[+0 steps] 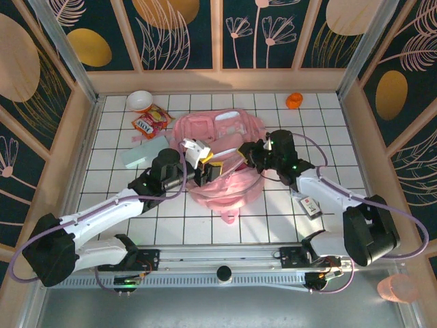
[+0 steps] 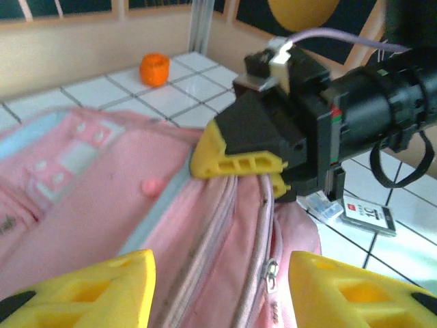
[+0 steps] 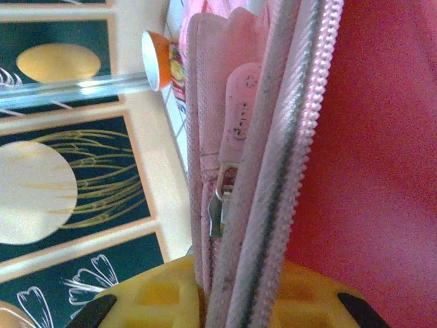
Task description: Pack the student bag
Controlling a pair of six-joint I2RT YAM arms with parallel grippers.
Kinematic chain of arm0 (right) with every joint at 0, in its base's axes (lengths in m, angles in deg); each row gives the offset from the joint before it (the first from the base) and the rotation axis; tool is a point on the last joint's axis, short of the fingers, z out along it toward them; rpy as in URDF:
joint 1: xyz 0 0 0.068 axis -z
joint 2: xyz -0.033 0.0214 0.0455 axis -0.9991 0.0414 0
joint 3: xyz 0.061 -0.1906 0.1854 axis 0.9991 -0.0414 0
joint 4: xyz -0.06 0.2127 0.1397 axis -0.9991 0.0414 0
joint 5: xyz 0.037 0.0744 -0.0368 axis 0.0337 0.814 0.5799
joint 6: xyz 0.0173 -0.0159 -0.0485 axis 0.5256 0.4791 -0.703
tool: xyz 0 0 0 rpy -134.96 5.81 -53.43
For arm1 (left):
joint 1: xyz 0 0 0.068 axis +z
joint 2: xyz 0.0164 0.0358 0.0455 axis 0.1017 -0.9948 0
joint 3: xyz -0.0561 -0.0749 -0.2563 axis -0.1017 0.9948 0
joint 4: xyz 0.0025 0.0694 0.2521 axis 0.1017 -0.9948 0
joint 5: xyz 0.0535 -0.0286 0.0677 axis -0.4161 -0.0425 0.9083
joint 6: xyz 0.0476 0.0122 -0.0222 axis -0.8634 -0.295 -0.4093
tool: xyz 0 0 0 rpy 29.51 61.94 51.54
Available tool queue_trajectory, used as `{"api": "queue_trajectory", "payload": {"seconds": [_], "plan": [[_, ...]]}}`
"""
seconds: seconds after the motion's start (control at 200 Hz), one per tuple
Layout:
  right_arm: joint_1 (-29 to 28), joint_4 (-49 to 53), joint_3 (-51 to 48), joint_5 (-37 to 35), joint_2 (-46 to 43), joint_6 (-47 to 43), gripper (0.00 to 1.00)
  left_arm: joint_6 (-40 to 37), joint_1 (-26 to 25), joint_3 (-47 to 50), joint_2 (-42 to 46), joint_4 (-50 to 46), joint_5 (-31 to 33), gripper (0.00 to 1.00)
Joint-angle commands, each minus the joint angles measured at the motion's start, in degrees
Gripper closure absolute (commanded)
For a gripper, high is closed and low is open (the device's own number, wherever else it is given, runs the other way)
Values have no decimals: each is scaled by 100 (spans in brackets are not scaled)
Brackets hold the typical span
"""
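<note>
The student bag, a big soft pink backpack, lies in the middle of the tiled table. My right gripper comes in from the right and is shut on the bag's zipped edge; in the right wrist view its yellow fingers clamp the fabric and zip teeth, with a metal zip pull just above them. My left gripper is over the bag's near left side. Its jaws are open, one on each side of a zip line with a small zip pull, holding nothing. The right gripper pinches the bag straight ahead of it.
A white bowl, a red snack packet and a pale green box lie left of the bag. An orange cup stands at the back right. A small card pack lies under the right arm. Wooden walls ring the table.
</note>
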Motion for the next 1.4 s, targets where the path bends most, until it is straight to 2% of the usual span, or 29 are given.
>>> {"api": "queue_trajectory", "payload": {"seconds": [0.0,0.12,0.26,0.46,0.701,1.021,1.151,1.391], "plan": [[-158,-1035,177,-1187,-436,266,100,758,-39,-88,56,-321,-278,48],[-243,-1096,347,-1500,-384,255,100,1293,-45,18,171,-493,-515,48],[-457,-1245,433,-1620,-245,313,100,1593,-48,193,360,-568,-512,48],[-632,-1389,557,-1679,1,350,100,2094,-53,468,246,-272,-626,48],[-731,-1415,674,-1652,138,336,100,2357,-51,475,-81,122,-547,47],[-770,-1444,752,-1535,190,271,100,2570,-46,376,-559,682,-352,50],[-778,-1590,765,-1443,251,265,100,2492,-50,272,-753,819,-310,57],[-795,-1450,866,-1426,333,132,100,2298,-45,18,-926,935,-669,77]]}}
